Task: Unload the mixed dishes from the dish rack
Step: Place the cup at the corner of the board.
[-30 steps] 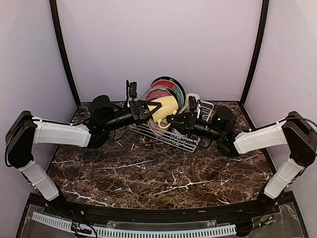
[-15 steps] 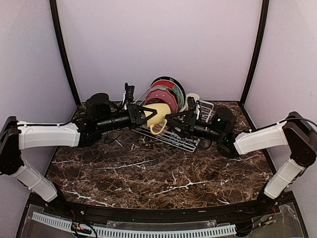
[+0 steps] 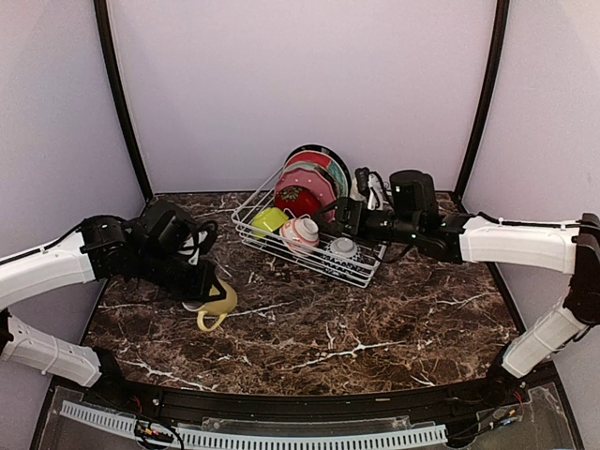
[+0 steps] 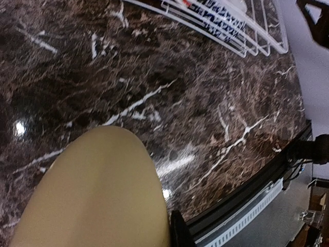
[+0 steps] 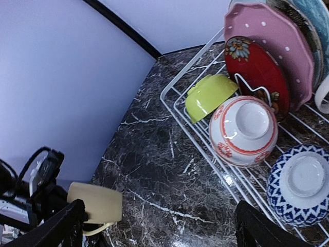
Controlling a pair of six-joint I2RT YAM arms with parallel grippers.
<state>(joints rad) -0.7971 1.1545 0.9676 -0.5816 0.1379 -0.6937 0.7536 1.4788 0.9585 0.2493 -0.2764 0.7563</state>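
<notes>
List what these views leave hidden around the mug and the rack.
Left gripper: whether it grips the yellow mug; top view, its own wrist covers the grip.
Beige mug: right wrist view, cut off by the right edge.
Rear plates: same view, cut off by the top edge.

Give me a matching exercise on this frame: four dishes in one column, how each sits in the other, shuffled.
1 yellow mug
2 lime bowl
3 red-and-white bowl
4 pink plate

A standing on edge at the back of the rack
B outside the rack
C upside down in the rack
D tipped on its side in the rack

Pairs: 1-B, 2-D, 3-C, 4-A.
</notes>
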